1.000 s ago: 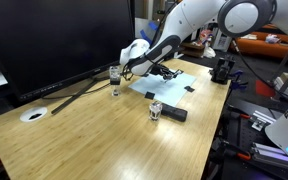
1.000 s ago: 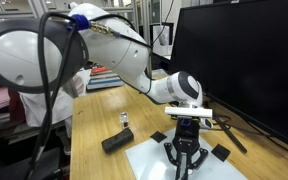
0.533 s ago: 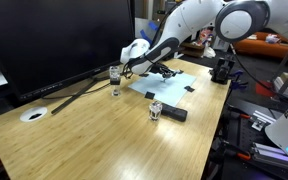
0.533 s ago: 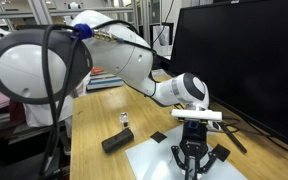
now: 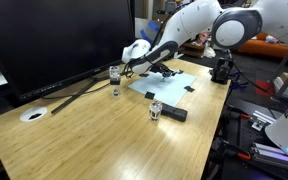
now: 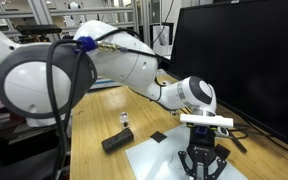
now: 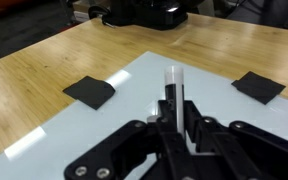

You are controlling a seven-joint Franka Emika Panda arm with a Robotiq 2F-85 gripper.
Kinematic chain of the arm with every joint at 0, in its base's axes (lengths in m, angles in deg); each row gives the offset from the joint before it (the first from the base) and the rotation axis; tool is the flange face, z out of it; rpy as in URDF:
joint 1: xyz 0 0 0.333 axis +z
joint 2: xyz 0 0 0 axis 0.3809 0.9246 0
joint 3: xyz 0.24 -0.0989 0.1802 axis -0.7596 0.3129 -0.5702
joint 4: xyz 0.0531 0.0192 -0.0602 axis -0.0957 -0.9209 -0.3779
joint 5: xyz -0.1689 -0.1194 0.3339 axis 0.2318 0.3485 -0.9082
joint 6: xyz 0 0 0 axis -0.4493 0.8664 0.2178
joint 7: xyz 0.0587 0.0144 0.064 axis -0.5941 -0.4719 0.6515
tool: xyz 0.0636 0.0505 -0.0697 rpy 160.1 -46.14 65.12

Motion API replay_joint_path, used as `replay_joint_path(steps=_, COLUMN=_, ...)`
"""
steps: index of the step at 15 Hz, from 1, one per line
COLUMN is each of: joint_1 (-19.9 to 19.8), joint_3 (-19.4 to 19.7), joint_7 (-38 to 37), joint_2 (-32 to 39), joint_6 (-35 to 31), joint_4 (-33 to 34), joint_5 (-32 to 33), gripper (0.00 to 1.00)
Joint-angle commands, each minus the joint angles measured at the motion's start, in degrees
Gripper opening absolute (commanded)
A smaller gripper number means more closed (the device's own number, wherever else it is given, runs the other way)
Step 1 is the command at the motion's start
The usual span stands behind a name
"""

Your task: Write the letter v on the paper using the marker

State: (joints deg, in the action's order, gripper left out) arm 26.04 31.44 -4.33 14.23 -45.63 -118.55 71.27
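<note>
The white paper (image 7: 134, 110) lies taped to the wooden table, with black tape strips (image 7: 89, 92) at its corners; it also shows in both exterior views (image 5: 174, 83) (image 6: 156, 160). My gripper (image 7: 171, 118) is shut on the marker (image 7: 171, 85), a thin stick that points down at the sheet from between the fingers. In an exterior view the gripper (image 6: 201, 166) hangs low over the paper. I cannot tell whether the tip touches the sheet.
A black oblong block (image 6: 116, 141) and a small clear object (image 6: 124, 122) lie on the table beside the paper. A large dark monitor (image 5: 54, 40) stands behind, with a cable and a white disc (image 5: 33, 115) near it. A black device (image 5: 221, 70) stands at the table's far end.
The gripper with the marker has shifted sideways over the paper, to the right in the exterior view that faces the monitor's edge. The arm's upper links have swung with it.
</note>
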Motion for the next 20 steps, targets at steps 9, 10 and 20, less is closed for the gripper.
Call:
replay_joint_path(steps=9, joint_1=-3.92, joint_3=-3.08, joint_7=1.12, joint_2=-3.97, joint_6=-4.67, joint_4=0.19, joint_5=-6.66, gripper=0.05)
replay_joint_path(steps=10, joint_1=-4.17, joint_3=-3.26, joint_7=0.65, joint_2=-5.03, joint_6=-5.46, joint_4=-0.42, joint_5=-7.44, gripper=0.05)
replay_joint_path(steps=20, joint_1=-3.13, joint_3=-6.83, joint_7=4.14, joint_2=-13.83, joint_6=-29.7, joint_4=-13.17, joint_5=-8.75, gripper=0.05)
